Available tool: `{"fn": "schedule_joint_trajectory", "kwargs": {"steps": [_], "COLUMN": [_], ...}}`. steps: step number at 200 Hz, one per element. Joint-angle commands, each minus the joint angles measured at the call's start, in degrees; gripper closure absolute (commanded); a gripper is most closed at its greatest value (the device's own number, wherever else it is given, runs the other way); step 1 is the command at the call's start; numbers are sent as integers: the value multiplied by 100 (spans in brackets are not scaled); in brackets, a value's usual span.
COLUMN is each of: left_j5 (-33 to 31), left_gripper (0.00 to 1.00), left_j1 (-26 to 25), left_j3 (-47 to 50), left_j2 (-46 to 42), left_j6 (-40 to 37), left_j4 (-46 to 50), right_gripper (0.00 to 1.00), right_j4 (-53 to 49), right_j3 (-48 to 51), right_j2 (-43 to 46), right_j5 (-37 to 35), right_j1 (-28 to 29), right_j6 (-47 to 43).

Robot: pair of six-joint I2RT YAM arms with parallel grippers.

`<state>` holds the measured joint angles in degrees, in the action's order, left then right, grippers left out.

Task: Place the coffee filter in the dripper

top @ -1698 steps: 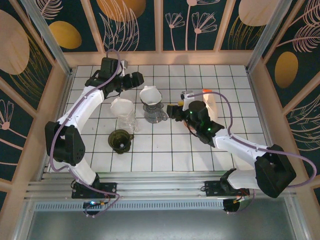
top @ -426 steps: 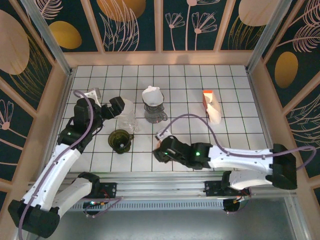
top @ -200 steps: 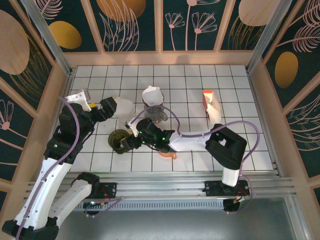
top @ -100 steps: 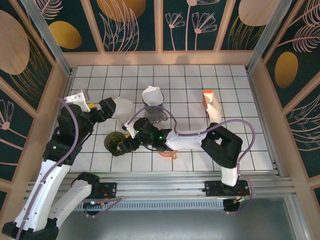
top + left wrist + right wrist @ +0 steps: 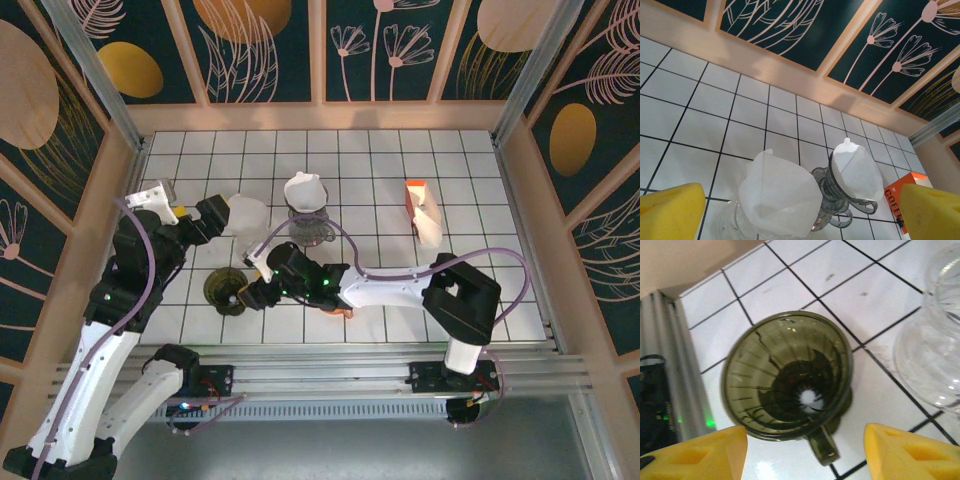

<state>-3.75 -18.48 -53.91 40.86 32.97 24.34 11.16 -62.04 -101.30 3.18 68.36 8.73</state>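
An empty dark green dripper stands on the tiles, handle pointing at my right gripper. That gripper is open, its yellow fingers on either side of the handle and short of the bowl. A white coffee filter rests in the mouth of a clear glass carafe. My left gripper hovers open just left of it, holding nothing. A second filter sits in a clear dripper on a glass stand.
An orange coffee box lies at the right with white filters beside it. A small orange object pokes out under the right arm. The wooden wall runs close along the left; the metal rail is near the green dripper.
The green dripper has slid left and slightly toward the near edge, with the right gripper following right behind it. The left arm has moved up and back to the left.
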Motion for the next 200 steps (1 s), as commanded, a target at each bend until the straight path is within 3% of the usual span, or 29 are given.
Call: {"fn": "schedule_joint_trajectory", "kwargs": {"steps": [1, 155, 200], "left_j5": [-115, -116, -142], "left_gripper": [1, 1, 1], "left_j1": [-6, -6, -9], "left_j3": [-148, -120, -85], "left_j2": [-17, 115, 111], "left_j6": [-159, -195, -203], "left_j4": [40, -1, -3], "right_gripper": [36, 42, 55], "right_j4": [-117, 127, 52], "right_j3": [87, -467, -563], "right_j2": [-129, -966, -1037], "right_j5": [-498, -432, -126], "right_j1": [55, 47, 46], "right_j6": [-304, -1546, -1706]}}
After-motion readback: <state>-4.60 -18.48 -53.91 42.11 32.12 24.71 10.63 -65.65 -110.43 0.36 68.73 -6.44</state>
